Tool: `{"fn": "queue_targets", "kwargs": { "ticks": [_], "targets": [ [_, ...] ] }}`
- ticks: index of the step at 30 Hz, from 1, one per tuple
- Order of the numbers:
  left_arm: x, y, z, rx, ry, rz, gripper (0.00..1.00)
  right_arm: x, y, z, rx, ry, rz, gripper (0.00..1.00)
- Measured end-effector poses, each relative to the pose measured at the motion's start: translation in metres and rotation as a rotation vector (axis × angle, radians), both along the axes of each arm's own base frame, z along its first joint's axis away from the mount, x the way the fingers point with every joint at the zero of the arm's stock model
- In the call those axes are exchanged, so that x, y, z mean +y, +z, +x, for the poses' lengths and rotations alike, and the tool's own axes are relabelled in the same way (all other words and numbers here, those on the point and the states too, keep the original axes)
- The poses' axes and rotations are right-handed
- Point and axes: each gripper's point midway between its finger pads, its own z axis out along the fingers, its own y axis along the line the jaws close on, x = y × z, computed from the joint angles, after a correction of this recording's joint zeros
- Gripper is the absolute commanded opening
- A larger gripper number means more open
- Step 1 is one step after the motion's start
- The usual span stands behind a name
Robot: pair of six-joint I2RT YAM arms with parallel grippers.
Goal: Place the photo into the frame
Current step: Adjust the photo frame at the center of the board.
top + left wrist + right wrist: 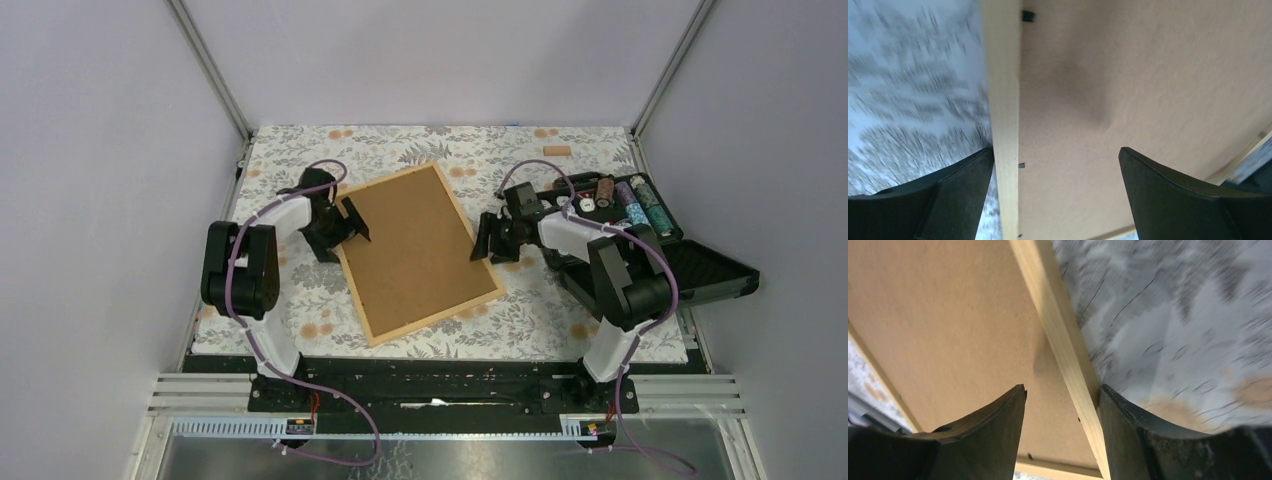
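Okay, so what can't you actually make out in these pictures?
- The photo: seen in no view; the brown backing board covers the frame, so whether it lies underneath is unknown.
- Right gripper: right wrist view, jaws straddle the frame's rail; contact unclear.
- Items in the black case: top view, too small.
- Tablecloth: blurred in both wrist views.

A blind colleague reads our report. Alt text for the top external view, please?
A light wood frame lies back side up, its brown backing board showing, angled on a floral table. The left gripper and right gripper sit at its left and right edges, jaws open; an open black case lies at right.
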Motion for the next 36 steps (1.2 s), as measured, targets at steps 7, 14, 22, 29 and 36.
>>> {"fn": "queue_targets", "kwargs": {
  "ticks": [7,14,22,29,36],
  "targets": [
    [0.017,0.005,0.051,-0.103,0.011,-0.007,0.99,0.016,0.007,-0.054,0.158,0.06,-0.057,0.61],
    [0.021,0.004,0.036,-0.109,-0.039,-0.019,0.99,-0.004,0.052,-0.037,0.129,0.074,-0.112,0.36],
    [0.02,0.004,0.022,-0.118,-0.082,-0.029,0.98,-0.01,0.033,-0.065,0.278,0.138,-0.153,0.39],
    [0.018,0.004,0.021,-0.127,-0.084,-0.061,0.98,-0.007,0.016,-0.081,0.353,0.177,-0.183,0.35],
    [0.014,0.006,0.022,-0.136,-0.092,-0.089,0.98,-0.01,0.004,-0.081,0.38,0.174,-0.213,0.3]
  ]
}}
